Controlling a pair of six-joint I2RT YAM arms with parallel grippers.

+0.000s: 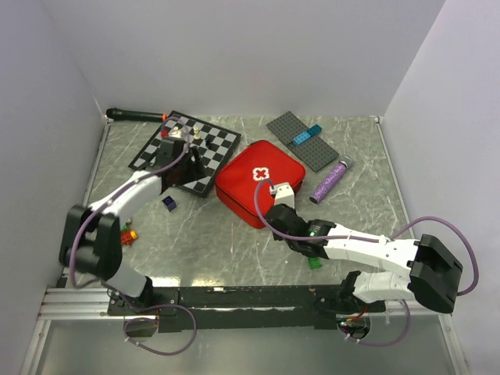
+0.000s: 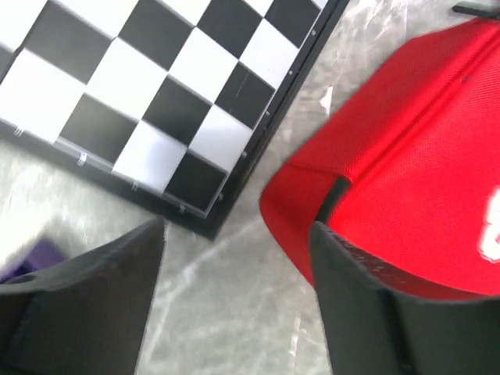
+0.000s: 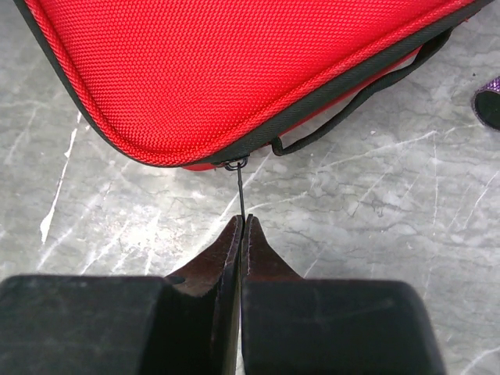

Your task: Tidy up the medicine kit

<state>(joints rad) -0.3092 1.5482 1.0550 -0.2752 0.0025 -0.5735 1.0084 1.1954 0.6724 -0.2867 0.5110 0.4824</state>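
Flanking the medicine kit (image 1: 242,186) sit a chessboard (image 1: 219,141) and a purple tube (image 1: 330,180).

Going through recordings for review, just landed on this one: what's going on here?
The right arm has its jaws shut on the thin black zipper pull at a corner of the soft red fabric medicine kit, lying on the grey marbled table. The left arm hovers, jaws open and empty, between the kit and the black-and-white chessboard.

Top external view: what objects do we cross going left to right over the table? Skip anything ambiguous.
orange pieces → chessboard → medicine kit → purple tube
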